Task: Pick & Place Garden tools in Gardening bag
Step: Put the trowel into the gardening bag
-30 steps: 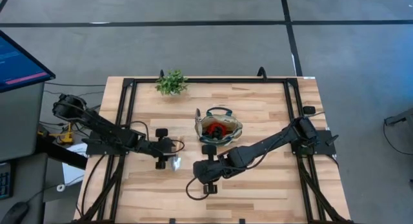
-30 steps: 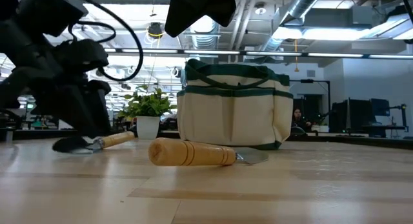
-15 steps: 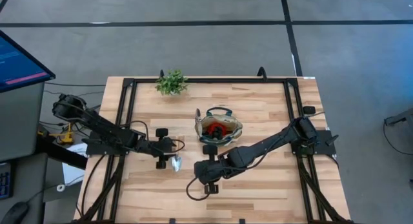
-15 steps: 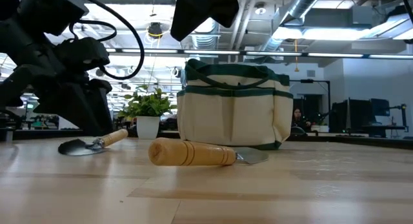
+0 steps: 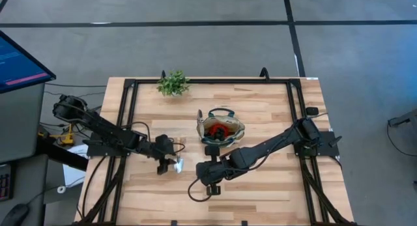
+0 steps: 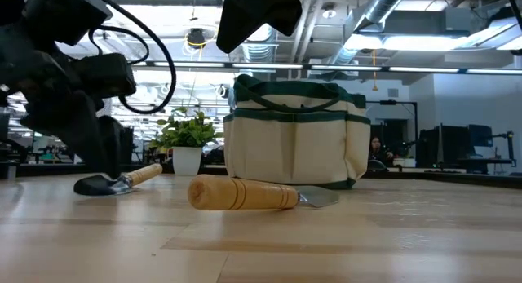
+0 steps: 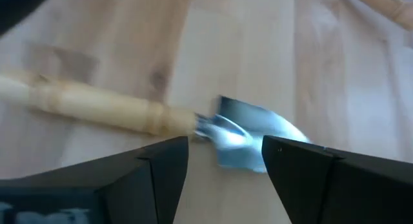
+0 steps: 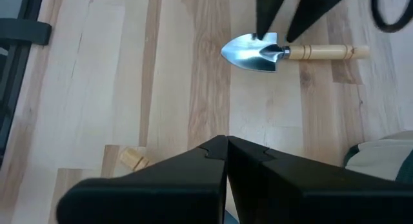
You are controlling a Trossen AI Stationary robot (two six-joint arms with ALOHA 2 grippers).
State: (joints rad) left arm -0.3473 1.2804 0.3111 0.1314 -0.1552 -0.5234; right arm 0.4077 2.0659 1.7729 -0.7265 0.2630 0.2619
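A trowel with a silver head (image 7: 248, 137) and a light wooden handle (image 7: 97, 108) lies flat on the table left of centre (image 5: 177, 164). My left gripper (image 7: 222, 162) is open just above it, both fingers on the same side of the trowel, by the neck where head meets handle; it also shows in the right wrist view (image 8: 274, 30). The beige bag with green trim (image 5: 221, 128) stands mid-table and holds a red-and-black tool (image 5: 218, 130). A second wooden-handled tool (image 6: 245, 193) lies in front of the bag. My right gripper (image 8: 226, 146) is shut and empty above it.
A small green potted plant (image 5: 172, 83) stands at the far edge, left of the bag. A black metal frame (image 5: 127, 109) runs along the table's sides. Bare wood lies toward the near edge and at the right.
My left gripper has moved a little toward the table's near edge, turning slightly, and stays open. The trowel has turned and shifted a little. My right gripper has kept still.
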